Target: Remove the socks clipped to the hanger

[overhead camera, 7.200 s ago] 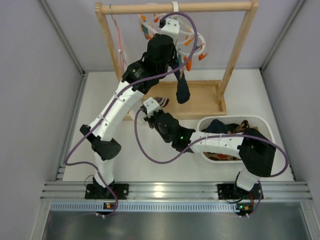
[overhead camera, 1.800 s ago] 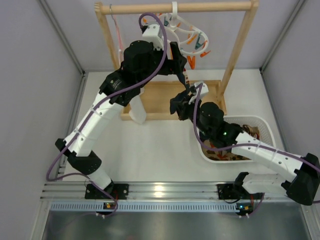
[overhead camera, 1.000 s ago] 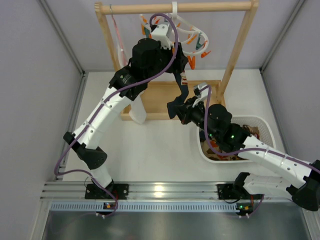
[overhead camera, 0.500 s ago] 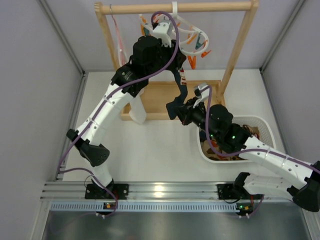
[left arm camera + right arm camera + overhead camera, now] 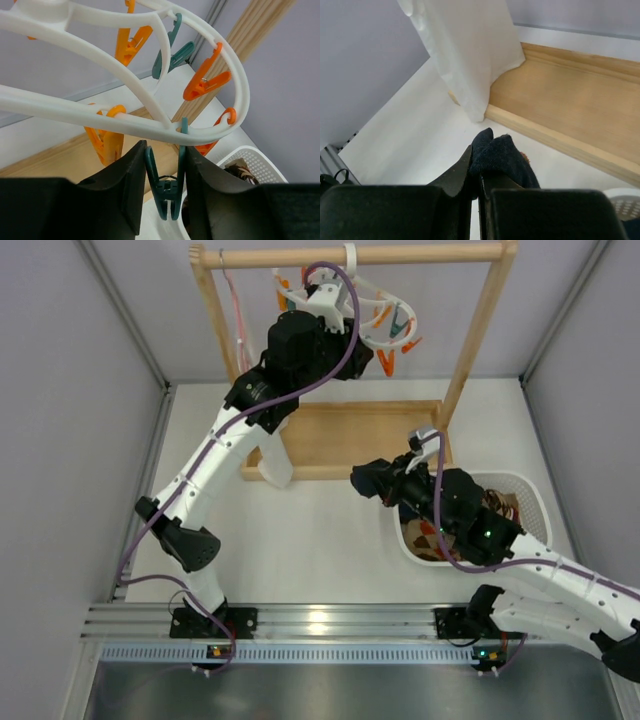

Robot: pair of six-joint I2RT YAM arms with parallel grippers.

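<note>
Just pulled dark sock off hanger at 12 o'clock.
Pinching teal peg with nearly closed left gripper; clamping sock end in fully closed right gripper, now dragged away toward basket at 4 o'clock. Seeing no other socks clipped, view partly blocked; dropping into basket likely next.

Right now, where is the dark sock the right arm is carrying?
The dark sock is pinched in the right gripper, over the table just in front of the wooden rack base, between the white cloth and the white basket.
</note>
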